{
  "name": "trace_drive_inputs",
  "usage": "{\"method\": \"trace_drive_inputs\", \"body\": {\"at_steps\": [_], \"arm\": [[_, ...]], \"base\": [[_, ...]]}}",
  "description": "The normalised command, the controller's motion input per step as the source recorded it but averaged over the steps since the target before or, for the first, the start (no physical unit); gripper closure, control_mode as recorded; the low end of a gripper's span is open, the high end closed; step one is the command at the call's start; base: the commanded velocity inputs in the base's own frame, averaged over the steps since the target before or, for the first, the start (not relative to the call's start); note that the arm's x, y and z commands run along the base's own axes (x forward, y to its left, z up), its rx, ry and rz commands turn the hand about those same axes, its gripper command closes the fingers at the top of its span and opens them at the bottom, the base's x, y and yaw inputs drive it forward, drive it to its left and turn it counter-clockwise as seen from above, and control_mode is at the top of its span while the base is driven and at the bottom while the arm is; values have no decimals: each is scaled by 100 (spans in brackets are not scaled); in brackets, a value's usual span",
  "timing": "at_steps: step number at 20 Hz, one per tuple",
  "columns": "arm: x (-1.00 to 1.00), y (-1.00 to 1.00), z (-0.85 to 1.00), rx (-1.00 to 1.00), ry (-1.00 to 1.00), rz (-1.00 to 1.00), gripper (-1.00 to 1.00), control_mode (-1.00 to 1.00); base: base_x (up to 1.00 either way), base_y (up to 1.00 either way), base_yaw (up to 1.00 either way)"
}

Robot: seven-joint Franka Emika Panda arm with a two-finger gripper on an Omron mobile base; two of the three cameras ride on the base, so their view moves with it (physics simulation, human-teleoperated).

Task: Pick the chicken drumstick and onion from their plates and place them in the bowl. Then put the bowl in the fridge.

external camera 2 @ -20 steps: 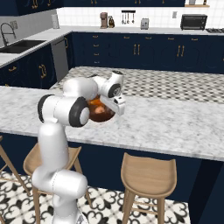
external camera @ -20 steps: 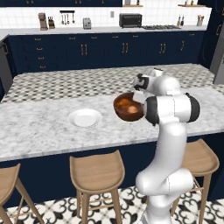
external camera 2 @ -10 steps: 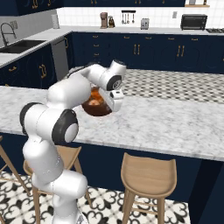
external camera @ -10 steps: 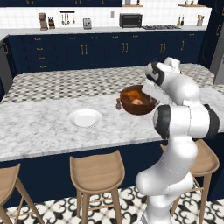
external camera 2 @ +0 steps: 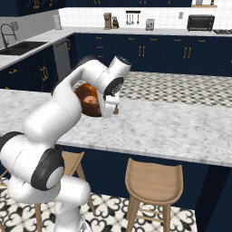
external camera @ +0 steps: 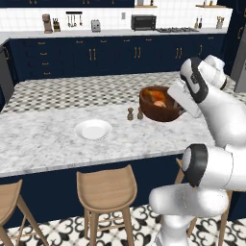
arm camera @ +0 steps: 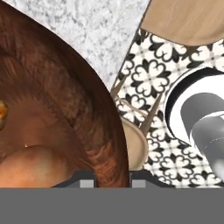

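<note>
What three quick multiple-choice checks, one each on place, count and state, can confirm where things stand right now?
1. Where is the bowl?
A. carried above the marble counter
B. on a stool
C. in the sink

2. How many white plates lie on the counter in the left base view?
A. none
B. one
C. three

3. What is the tool doing?
A. hanging open over the plate
B. shut on the bowl's rim
C. holding a bottle

Answers:
1 A, the bowl hangs at the arm's end over the counter.
2 B, a single plate lies left of the two small shakers.
3 B, the hand view shows the rim between the tips.
</note>
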Motion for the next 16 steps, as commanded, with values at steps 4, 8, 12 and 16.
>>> {"method": "trace_drive_inputs", "body": {"at_steps": [4,8,12,16], "arm": [[-100,57,16,-1,-3,0,100,-100],[-100,38,-6,-5,-3,0,100,-100],[-100,-11,-31,0,-16,0,100,-100],[-51,-12,-5,-1,-4,0,100,-100]], "base": [[0,0,0],[0,0,0],[0,0,0],[0,0,0]]}}
